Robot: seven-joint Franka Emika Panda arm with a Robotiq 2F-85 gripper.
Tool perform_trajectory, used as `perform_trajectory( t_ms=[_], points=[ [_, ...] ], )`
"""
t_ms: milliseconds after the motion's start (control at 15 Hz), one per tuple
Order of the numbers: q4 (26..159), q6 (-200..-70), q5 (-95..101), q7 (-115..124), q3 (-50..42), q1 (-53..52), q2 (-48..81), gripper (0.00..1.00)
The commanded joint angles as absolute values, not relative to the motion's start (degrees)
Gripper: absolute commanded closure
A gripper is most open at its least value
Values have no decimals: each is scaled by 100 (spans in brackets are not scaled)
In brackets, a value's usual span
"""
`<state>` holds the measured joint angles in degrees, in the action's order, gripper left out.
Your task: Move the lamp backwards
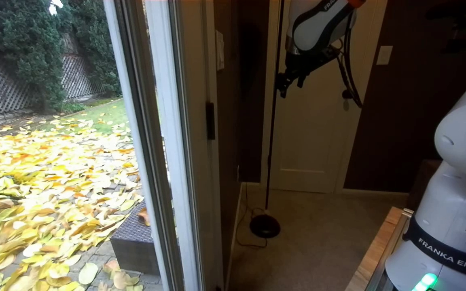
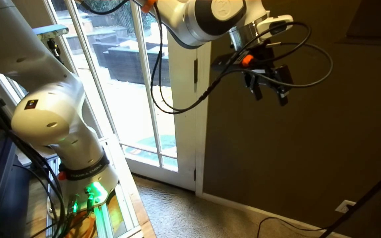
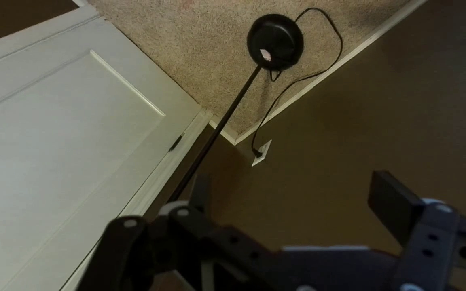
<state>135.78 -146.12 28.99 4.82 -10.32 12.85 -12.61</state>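
Observation:
The lamp has a thin dark pole [image 1: 271, 141] and a round black base [image 1: 264, 226] on the carpet. In the wrist view the base [image 3: 275, 40] is at the top and the pole [image 3: 217, 133] runs down to the left. Part of the pole [image 2: 369, 197] crosses the lower right of an exterior view. My gripper [image 3: 293, 190] is open, with nothing between its fingers. The pole passes outside the left finger in the wrist view, and its upper part is hidden there. The open gripper also shows in an exterior view [image 2: 270, 98], apart from the pole.
A brown wall [image 2: 293, 148] is behind the gripper. A white door [image 1: 306, 141] is behind the lamp. The lamp's cord [image 3: 340, 44] runs along the baseboard to a wall outlet [image 3: 262, 152]. A glass door [image 2: 185, 132] and the robot's wooden table [image 2: 146, 218] are nearby.

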Motion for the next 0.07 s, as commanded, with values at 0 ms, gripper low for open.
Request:
perform_trajectory(
  t_ms=[0],
  points=[
    [13568, -14606, 2851, 436, -958, 1364, -1258, 0]
  ],
)
